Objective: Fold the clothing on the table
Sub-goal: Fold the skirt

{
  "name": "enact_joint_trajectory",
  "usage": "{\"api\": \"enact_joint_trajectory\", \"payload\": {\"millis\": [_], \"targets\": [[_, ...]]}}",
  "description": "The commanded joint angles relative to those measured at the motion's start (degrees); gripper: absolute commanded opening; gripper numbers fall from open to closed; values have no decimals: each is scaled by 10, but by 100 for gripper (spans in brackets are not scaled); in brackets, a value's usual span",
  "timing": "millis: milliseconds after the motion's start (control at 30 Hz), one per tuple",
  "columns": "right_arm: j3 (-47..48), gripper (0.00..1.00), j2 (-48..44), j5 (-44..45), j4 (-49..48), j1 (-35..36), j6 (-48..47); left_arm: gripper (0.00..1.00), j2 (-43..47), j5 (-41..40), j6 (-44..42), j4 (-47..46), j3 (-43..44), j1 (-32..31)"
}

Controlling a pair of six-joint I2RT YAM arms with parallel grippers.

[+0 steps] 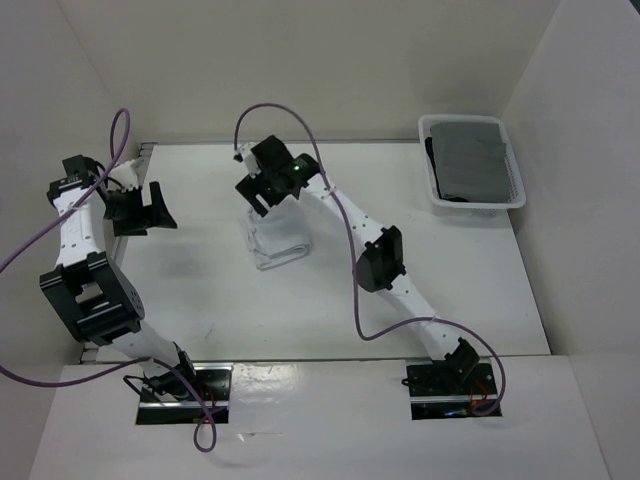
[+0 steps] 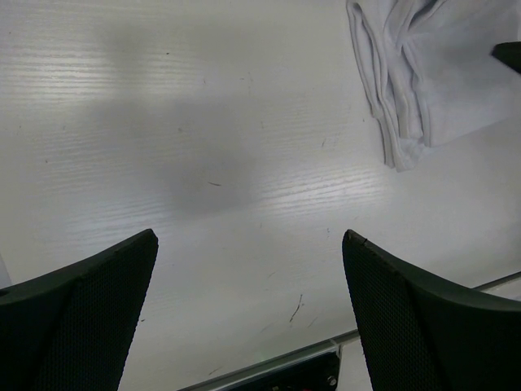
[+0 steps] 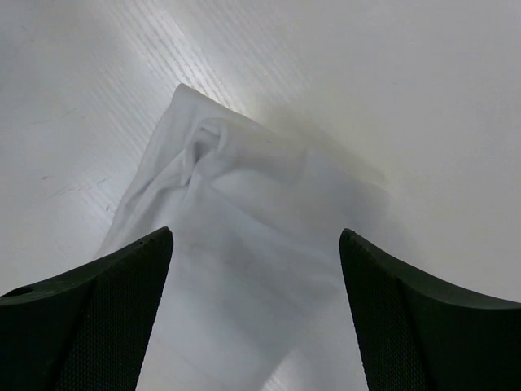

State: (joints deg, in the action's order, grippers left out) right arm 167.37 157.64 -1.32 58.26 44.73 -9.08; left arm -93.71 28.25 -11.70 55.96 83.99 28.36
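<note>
White clothing (image 1: 277, 240) lies folded small, seemingly finished. Above it the right end effector (image 3: 256, 236) hovers spread and empty, the left end effector (image 2: 248, 236) spread aside; retreat is likely next.

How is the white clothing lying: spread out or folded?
Folded. The clothing is a small compact bundle on the table; the left wrist view shows stacked, layered edges along its side.

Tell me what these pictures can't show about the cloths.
Top view: the right gripper covers the far end of the clothing.
Left wrist view: the clothing runs off the top and right edges.
Top view: the dark grey cloth in the basket is too small to show folds.
</note>
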Motion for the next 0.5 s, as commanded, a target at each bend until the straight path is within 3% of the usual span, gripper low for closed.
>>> {"api": "enact_joint_trajectory", "payload": {"millis": [0, 167, 233, 333, 467], "targets": [[-30, 88, -136, -11, 3, -24, -7, 100, 28, 29, 2, 8, 18, 0], [-117, 93, -245, 71, -27, -70, 17, 100, 45, 23, 33, -18, 31, 0], [-187, 94, -303, 158, -59, -89, 33, 100, 51, 5, 47, -44, 31, 0], [-347, 99, -409, 272, -139, -140, 70, 100, 79, -47, 74, -87, -4, 0], [-633, 99, -563, 293, -230, -212, 93, 100, 111, -127, 92, -124, -50, 0]]}}
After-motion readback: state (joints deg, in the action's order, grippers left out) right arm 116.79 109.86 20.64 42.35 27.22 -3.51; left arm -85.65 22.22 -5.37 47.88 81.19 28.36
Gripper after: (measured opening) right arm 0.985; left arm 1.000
